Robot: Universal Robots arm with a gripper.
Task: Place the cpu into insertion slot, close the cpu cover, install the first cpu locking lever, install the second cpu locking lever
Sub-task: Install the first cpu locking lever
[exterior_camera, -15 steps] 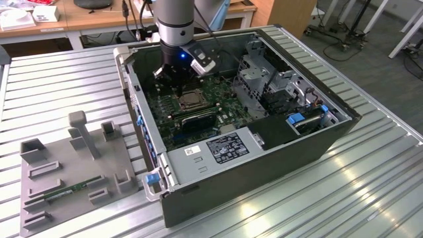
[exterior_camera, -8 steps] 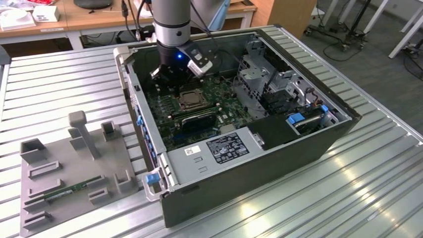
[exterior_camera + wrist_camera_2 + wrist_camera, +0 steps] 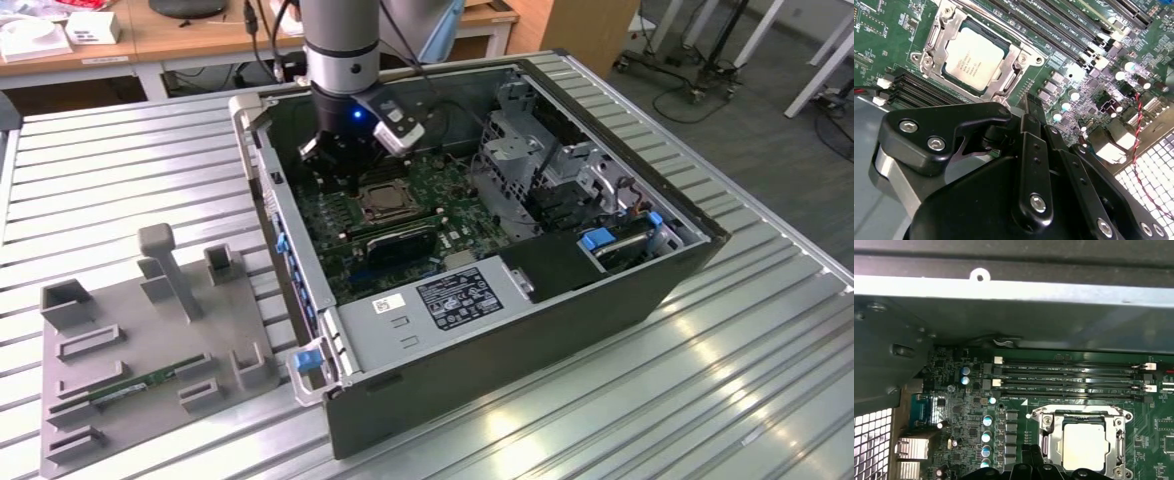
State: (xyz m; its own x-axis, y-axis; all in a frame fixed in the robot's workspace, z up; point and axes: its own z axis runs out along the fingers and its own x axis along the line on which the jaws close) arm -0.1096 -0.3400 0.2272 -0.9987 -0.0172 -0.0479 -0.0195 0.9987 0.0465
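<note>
table (image 3: 747,380): ribbed metal slats across the exterior view
case (image 3: 441,400): open black tower on its side, frame centre; green motherboard (image 3: 434,180) inside
tray (image 3: 120,330): grey moulded fixture, lower left; long green memory stick (image 3: 140,385) lies in it
arm (image 3: 344,40): vertical, top centre-left, reaching into the case
gripper (image 3: 343,178): black, poised just beside the socket; jaws pressed shut, empty
cpu cover (image 3: 938,40): thin silvery frame, flat around the chip
cpu (image 3: 974,56): dull silvery-tan square, seated in the insertion slot (image 3: 958,81)

PC case (image 3: 534,330), grey jig (image 3: 134,335), RAM stick (image 3: 140,385)
</note>
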